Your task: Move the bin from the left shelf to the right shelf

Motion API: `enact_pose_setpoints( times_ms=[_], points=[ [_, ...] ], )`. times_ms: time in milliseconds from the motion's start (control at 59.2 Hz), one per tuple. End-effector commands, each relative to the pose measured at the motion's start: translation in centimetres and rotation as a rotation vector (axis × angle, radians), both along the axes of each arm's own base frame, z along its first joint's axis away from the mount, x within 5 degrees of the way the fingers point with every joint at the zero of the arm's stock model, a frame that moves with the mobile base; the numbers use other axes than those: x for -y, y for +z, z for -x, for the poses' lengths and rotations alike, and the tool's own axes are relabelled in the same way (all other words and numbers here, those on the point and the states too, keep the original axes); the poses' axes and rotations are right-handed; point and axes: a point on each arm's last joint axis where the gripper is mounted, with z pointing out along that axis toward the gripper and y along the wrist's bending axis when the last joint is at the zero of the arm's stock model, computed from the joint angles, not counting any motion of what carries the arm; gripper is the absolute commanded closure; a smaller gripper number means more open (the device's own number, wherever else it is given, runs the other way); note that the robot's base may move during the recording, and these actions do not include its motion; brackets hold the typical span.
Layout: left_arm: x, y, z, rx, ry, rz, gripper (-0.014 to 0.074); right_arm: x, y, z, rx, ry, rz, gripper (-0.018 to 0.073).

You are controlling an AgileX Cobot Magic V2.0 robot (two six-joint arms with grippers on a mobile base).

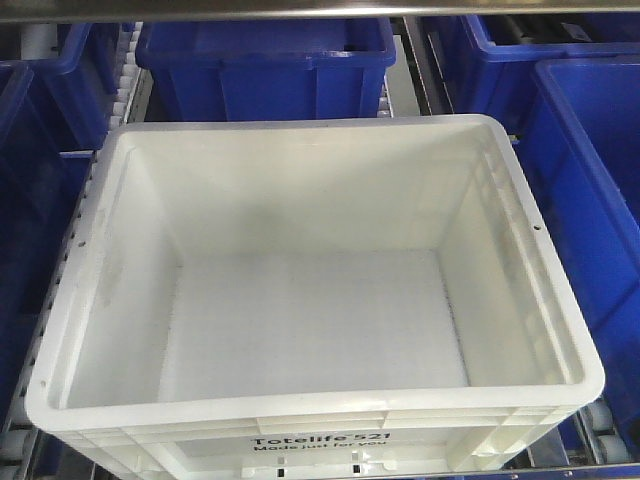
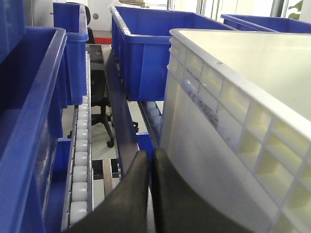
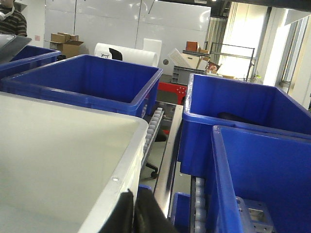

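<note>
The white bin (image 1: 300, 135) fills the front view, empty, with a grid-textured floor and black "Totelife 521" print (image 1: 318, 441) on its near side. Neither gripper shows in that view. In the left wrist view my left gripper (image 2: 151, 153) is shut, its black fingers together just outside the bin's (image 2: 218, 92) left wall, below the ribbed rim. In the right wrist view my right gripper (image 3: 133, 193) is shut short of the bin's (image 3: 121, 170) right rim, with no finger over the rim edge.
Dark blue crates stand behind (image 1: 265, 60), to the right (image 1: 590, 200) and to the left (image 1: 30, 200) of the bin. Roller tracks (image 2: 80, 160) run beside it on the left and on the right (image 3: 197, 208). A metal rail (image 1: 300, 8) crosses overhead.
</note>
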Motion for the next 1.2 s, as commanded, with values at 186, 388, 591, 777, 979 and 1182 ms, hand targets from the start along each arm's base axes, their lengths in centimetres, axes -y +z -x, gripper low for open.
enact_pose_setpoints(
  times_ms=[186, 388, 591, 777, 979, 1182],
  points=[
    [-0.01, 0.04, 0.02, 0.063, 0.0, 0.018, 0.0603, 0.19, 1.43, -0.02, 0.083, -0.021, -0.009, 0.0564],
    [-0.01, 0.04, 0.02, 0.063, 0.0, 0.018, 0.0603, 0.19, 1.43, -0.02, 0.083, -0.021, -0.009, 0.0564],
    [-0.01, 0.04, 0.02, 0.063, 0.0, 0.018, 0.0603, 0.19, 1.43, -0.02, 0.083, -0.021, -0.009, 0.0564],
    [-0.01, 0.04, 0.02, 0.063, 0.0, 0.018, 0.0603, 0.19, 1.43, -0.02, 0.083, -0.021, -0.009, 0.0564],
    [-0.01, 0.04, 0.02, 0.063, 0.0, 0.018, 0.0603, 0.21, 1.42, -0.02, 0.09, -0.023, 0.028, 0.0564],
    [-0.01, 0.04, 0.02, 0.063, 0.0, 0.018, 0.0603, 0.36, 0.49, 0.3, 0.071, -0.032, -0.003, 0.0564]
  ],
)
